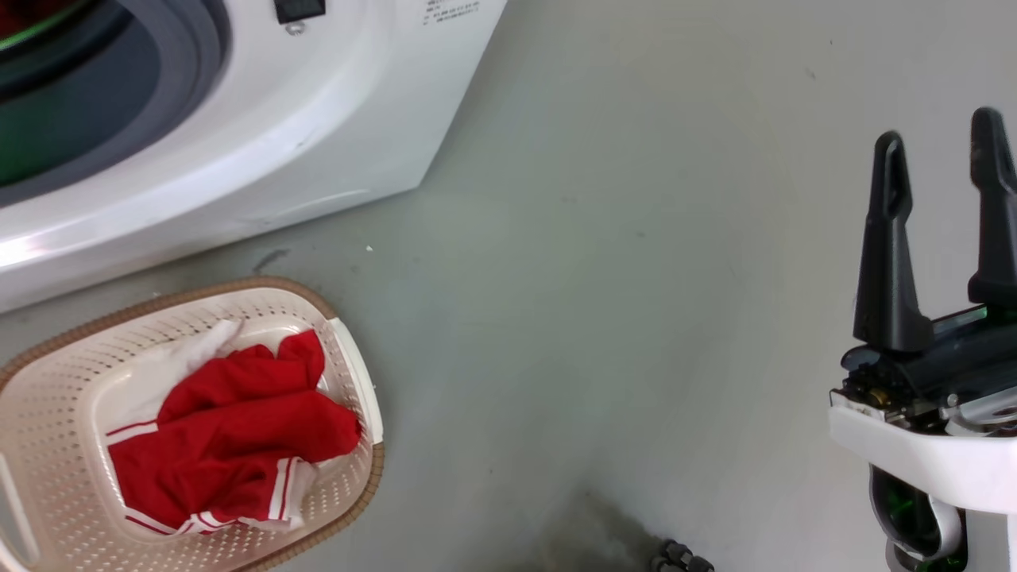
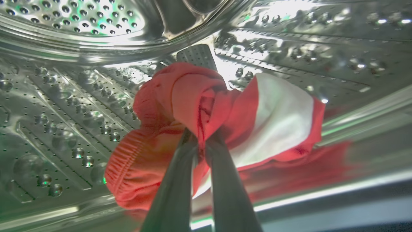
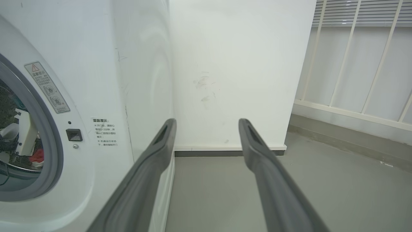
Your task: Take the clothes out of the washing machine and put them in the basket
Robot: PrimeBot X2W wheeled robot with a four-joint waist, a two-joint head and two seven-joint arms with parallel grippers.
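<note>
Gently, out of the drum

Now, at the bottom centre of the left wrist view, my left hand [image 2: 201,137] is pinching a fold of the red garment [image 2: 180,93], bunched mid-frame on the drum [image 2: 64,96] of the washing machine [image 1: 318,119]. I should grip firmly and draw back slowly, so trailing cloth clears the gasket [image 1: 199,56]. In the head view my right hand [image 1: 940,135] hangs spread at the right. The basket [image 1: 56,397], lower left, already holds red clothes [image 1: 238,429].
</note>
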